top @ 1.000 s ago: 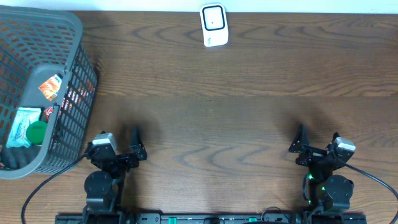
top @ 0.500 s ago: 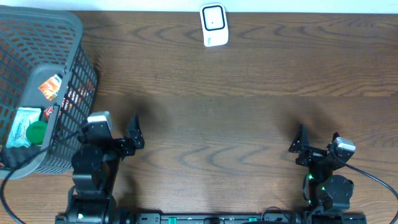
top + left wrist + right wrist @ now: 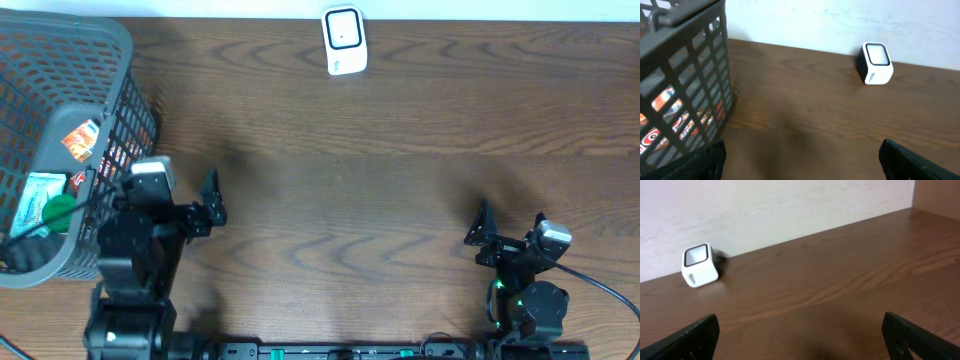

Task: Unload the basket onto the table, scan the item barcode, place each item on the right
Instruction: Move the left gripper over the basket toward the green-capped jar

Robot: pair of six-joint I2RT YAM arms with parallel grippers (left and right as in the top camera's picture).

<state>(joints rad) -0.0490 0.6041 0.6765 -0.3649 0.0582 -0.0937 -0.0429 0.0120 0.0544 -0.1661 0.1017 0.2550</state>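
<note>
My left claw (image 3: 185, 205) sits just beside the grey basket (image 3: 130, 110), whose wall blocks my left flank. Ahead, bare table (image 3: 400, 170) runs open to the white scanner (image 3: 343, 42) at the far edge.

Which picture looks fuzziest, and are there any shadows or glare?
Left wrist view: softest, the basket and the wood grain look smeared. Right wrist view: crisper, the scanner is clear. Overhead view: even light, faint soft shadows on the table, no glare.
</note>
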